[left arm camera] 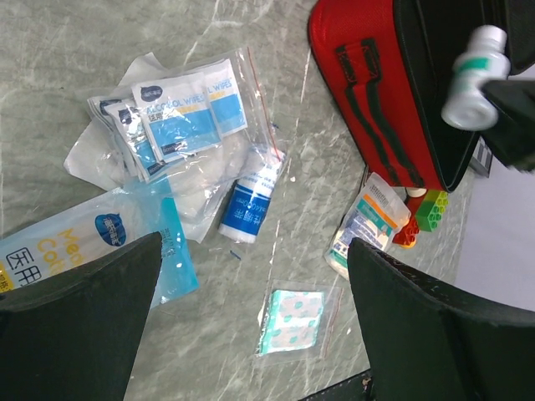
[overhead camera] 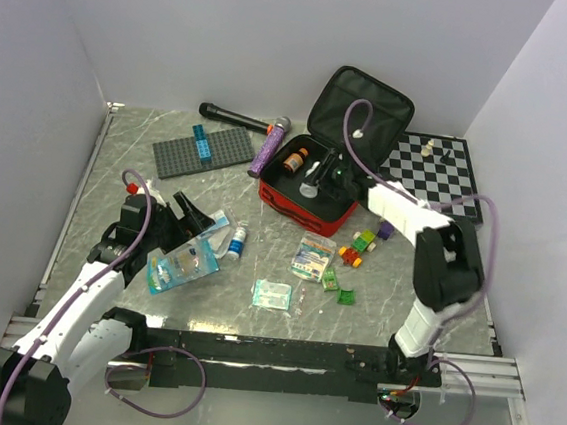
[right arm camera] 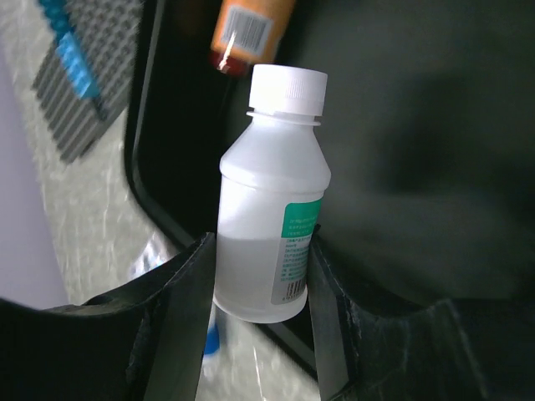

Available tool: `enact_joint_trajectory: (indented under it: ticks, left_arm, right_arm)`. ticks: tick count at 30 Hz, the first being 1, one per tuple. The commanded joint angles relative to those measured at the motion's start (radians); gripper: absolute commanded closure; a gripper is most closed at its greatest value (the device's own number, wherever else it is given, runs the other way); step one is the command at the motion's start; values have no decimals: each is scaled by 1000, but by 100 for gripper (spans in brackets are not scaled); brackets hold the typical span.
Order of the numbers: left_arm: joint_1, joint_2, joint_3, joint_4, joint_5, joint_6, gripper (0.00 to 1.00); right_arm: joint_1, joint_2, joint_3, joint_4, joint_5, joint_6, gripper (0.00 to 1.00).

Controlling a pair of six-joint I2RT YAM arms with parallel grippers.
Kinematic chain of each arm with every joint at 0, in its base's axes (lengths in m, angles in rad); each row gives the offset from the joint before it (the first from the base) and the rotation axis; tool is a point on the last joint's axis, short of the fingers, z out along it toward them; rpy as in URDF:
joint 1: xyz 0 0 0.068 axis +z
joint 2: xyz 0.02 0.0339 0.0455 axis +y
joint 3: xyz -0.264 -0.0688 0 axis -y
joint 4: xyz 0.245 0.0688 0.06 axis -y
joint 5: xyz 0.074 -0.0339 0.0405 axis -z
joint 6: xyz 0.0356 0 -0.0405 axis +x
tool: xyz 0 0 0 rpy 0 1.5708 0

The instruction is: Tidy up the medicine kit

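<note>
"WIPES" on the white-and-blue sachets [left arm camera: 180, 117]; the character "医" and partial "Me", "Co" on the blue pouch [left arm camera: 100, 242]

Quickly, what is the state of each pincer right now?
Left pincer: open, holding nothing.
Right pincer: closed on the white bottle.

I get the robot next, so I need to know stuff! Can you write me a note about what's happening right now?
Left gripper: open, holding nothing, above loose packets on the table.
Right gripper: shut on the white bottle, over the open medicine kit.
Done: the orange bottle lies in the kit.
Left: put the white bottle in, then the wipes bag, blue tube, plaster packet and blue pack.
</note>
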Motion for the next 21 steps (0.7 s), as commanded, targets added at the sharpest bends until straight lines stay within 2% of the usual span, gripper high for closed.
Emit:
enact_joint_trajectory:
  ticks: [1,11,21]
  left_arm:
    - [0,-5,31,-7,-1,18,4]
    - [0,21,32,-4,-10,26,4]
    - [3,23,28,-7,-18,23,4]
  right_arm:
    - [-15,113,157,62,0,83,57]
    - [-32,338,344,-9,75,123,58]
    - [-35,444,424,-47,86,144,58]
